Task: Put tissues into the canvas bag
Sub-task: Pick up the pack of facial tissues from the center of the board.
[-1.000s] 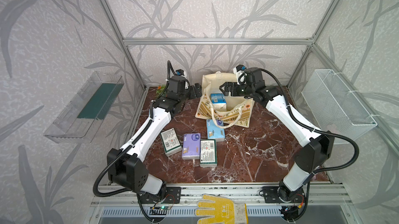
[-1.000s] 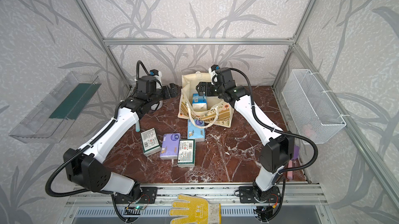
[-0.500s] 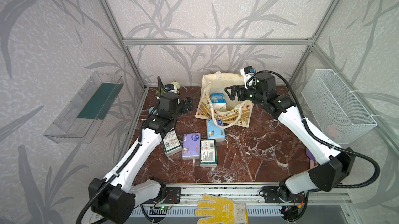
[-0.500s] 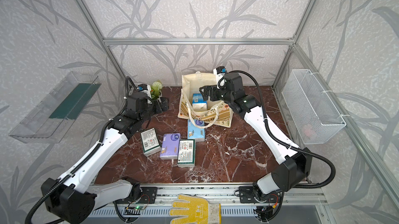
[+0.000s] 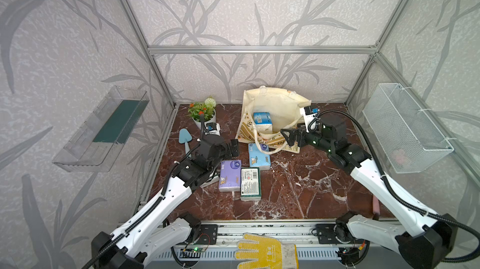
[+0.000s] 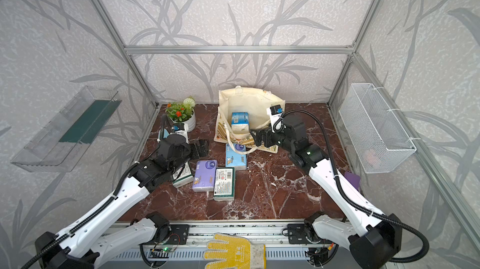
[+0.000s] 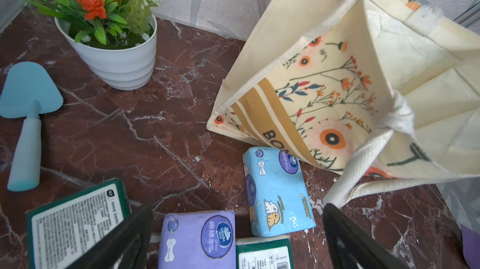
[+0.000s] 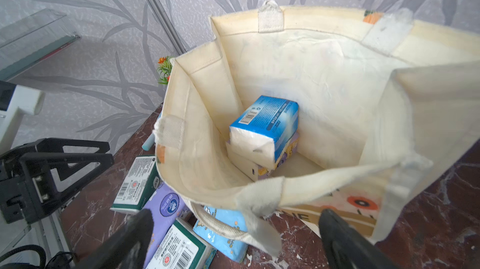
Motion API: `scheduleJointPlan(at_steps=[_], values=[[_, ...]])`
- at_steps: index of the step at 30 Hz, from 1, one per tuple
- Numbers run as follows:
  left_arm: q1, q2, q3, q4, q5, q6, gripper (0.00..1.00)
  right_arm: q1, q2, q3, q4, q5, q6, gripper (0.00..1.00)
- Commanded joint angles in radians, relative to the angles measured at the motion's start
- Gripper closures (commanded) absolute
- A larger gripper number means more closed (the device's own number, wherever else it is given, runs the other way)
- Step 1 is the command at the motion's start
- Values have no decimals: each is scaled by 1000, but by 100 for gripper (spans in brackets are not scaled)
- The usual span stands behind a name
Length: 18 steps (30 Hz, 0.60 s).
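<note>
L gripper is hovering wide open, holding nothing. R gripper is gaping just as wide, also empty, at the front rim of the bag; can't tell if it's touching the cloth.

Four packs are lying loose on the worktop:
- The lilac pack and green pack are touching side by side.
- The blue pack is lying at the bag's foot w/ a handle hanging over it.
- The 2nd green pack is half hidden under the L arm.

Two more are sitting inside the bag: the bagged blue pack is resting on the bagged lilac pack.

L arm is nearer the loose ones. The lilac pack is lying just below and robot-ward of its gripper, long axis running front to back. In the L wrist view the jaws are straddling its short width, so prob. a drop and squeeze w/o much turning.

The packs are soft bricks in glossy wrap and are likely to squash and slip. The bag is limp cream canvas and its front rim is sagging inward, narrowing the mouth. The worktop is slick marble.
</note>
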Motion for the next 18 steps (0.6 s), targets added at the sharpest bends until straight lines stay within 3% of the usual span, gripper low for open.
scheduleJointPlan(at_steps=[1, 12, 18], values=[[-19, -43, -54, -35, -37, -81, 1, -2, -86, -86, 65, 6, -16, 1], [-251, -152, -221, -73, -171, -260, 1, 2, -327, -433, 131, 28, 126, 0], [-415, -68, -235, -74, -252, -324, 1, 39, -355, -538, 165, 31, 211, 0]])
